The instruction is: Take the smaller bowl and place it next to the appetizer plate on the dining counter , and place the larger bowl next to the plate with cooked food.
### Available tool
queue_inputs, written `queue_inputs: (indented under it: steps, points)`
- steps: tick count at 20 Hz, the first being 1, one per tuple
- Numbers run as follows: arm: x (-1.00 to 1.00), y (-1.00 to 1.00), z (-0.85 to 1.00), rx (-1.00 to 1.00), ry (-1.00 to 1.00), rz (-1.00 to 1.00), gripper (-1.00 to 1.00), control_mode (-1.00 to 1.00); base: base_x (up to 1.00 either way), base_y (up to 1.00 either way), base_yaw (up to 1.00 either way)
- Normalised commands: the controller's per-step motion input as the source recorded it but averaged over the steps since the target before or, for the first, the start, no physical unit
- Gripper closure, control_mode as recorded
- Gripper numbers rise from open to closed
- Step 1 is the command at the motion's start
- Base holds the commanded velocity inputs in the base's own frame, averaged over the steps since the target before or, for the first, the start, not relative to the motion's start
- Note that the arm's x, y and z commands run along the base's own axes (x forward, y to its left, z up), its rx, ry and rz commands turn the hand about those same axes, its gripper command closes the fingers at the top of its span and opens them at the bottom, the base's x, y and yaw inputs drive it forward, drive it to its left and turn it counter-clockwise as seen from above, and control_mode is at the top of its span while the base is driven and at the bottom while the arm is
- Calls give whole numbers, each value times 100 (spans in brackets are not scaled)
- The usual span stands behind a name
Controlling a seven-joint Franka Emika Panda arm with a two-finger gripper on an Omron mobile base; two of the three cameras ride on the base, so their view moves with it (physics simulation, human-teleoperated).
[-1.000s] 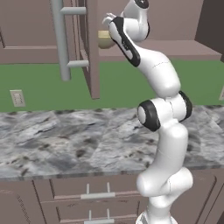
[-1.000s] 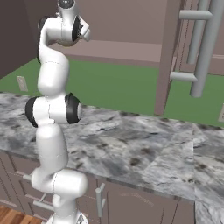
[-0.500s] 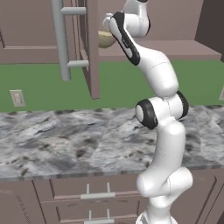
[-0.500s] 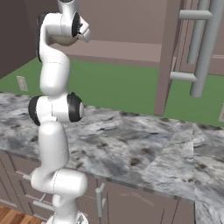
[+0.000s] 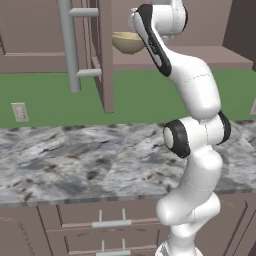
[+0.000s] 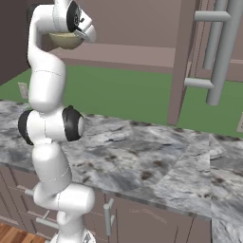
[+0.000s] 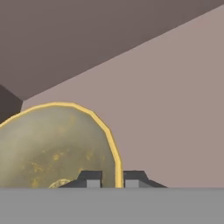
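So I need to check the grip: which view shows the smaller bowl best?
The hand view: the smaller bowl is large there, its rim between the gripper tips. Both base views show it small above the cabinet shelf, partly behind the arm.

In the left base view, the smaller bowl (image 5: 127, 43) is partly covered on its right by the arm's white upper link, which also hides the gripper itself. In the right base view, the bowl (image 6: 65, 40) shows only below and beside the hand. In the hand view, the bowl (image 7: 52, 144) is cut off at the left edge, and only the finger tips (image 7: 90, 178) rise above the bottom margin.
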Motion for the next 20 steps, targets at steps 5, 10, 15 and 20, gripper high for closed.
queue_inputs:
  steps: [5, 10, 15, 20]
  points:
    - [-100, -34, -17, -5, -26, -11, 100, -100, 0, 0, 0]
    - [-100, -10, -32, 0, -17, 0, 100, -100, 0, 0, 0]
    - [-100, -34, -8, 0, -19, 0, 100, -100, 0, 0, 0]
    - [-100, -41, 1, 0, -14, 2, 100, -100, 0, 0, 0]
